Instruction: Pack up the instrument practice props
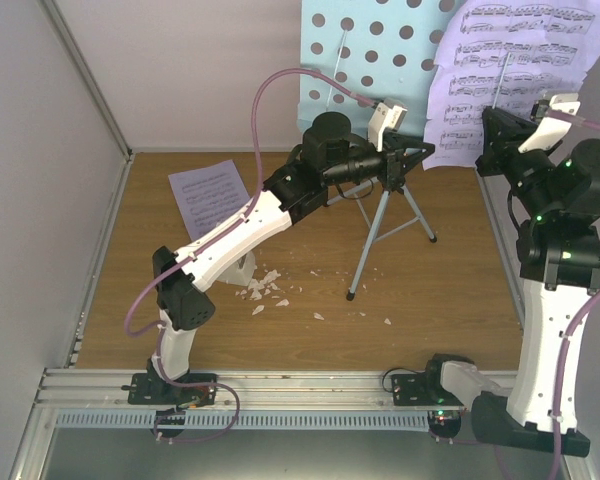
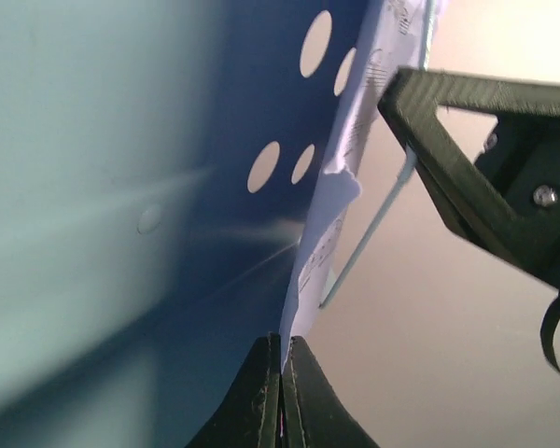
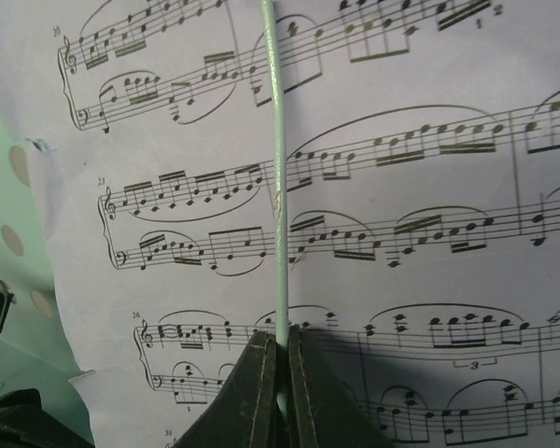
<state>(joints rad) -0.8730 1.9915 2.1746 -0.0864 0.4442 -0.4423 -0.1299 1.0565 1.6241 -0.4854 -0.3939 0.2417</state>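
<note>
grip: my left fingers [image 2: 273, 392] pinch the lilac page [image 2: 329, 210] by its edge; my right fingers [image 3: 266, 378] clamp the stand wire [image 3: 279, 187]; i'd lift wire first, then draw slowly.

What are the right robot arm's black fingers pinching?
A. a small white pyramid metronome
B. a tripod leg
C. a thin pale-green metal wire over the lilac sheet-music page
C: the right gripper is shut on the thin pale-green metal wire crossing the lilac sheet-music page.

stand desk [image 1: 365, 70] — smooth matt | stand wire [image 3: 277, 140] painted metal | sheet music [image 3: 429, 233] — matt paper | table [image 1: 450, 280] wood-grain | fingers [image 3: 257, 392] rough plastic
</note>
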